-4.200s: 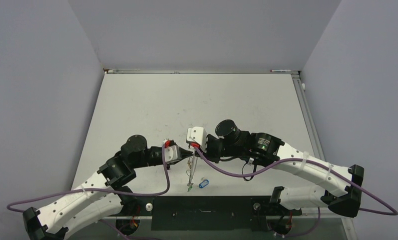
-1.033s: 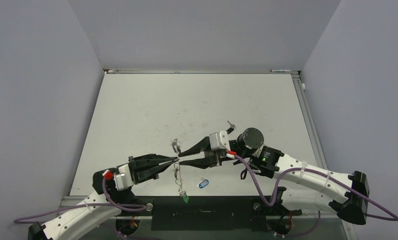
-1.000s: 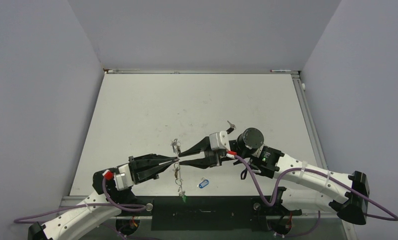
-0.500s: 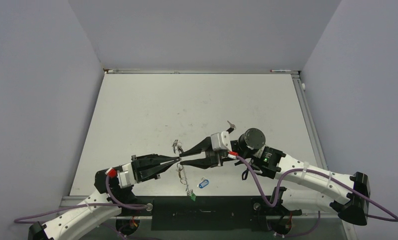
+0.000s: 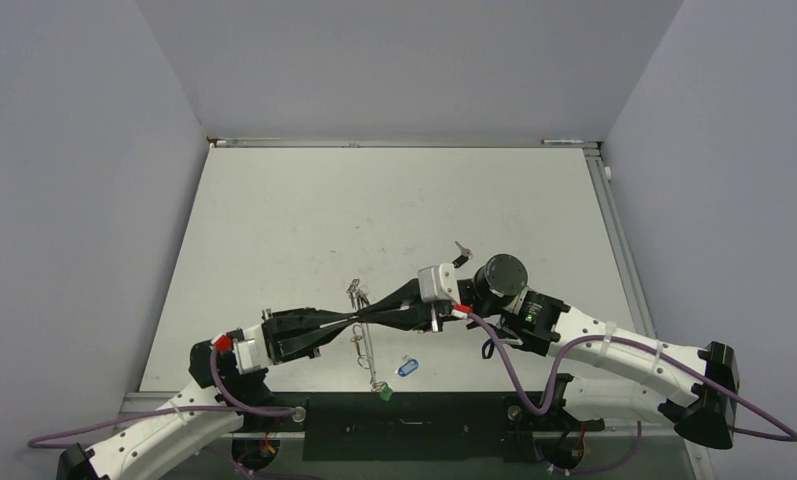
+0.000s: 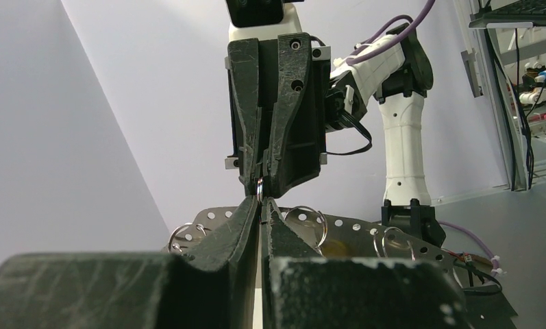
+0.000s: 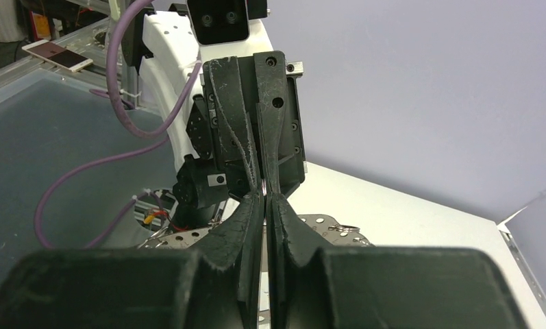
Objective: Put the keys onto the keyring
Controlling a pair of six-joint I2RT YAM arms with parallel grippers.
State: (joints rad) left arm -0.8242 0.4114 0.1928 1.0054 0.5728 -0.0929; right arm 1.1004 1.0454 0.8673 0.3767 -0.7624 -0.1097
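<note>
Both tools meet tip to tip above the near part of the table. The left tool has its fingers pressed together, and the right tool is closed likewise. Each appears to pinch the thin wire of the keyring, which hangs between them with a green-tagged key at its near end. A blue-tagged key lies on the table just beside.
</note>
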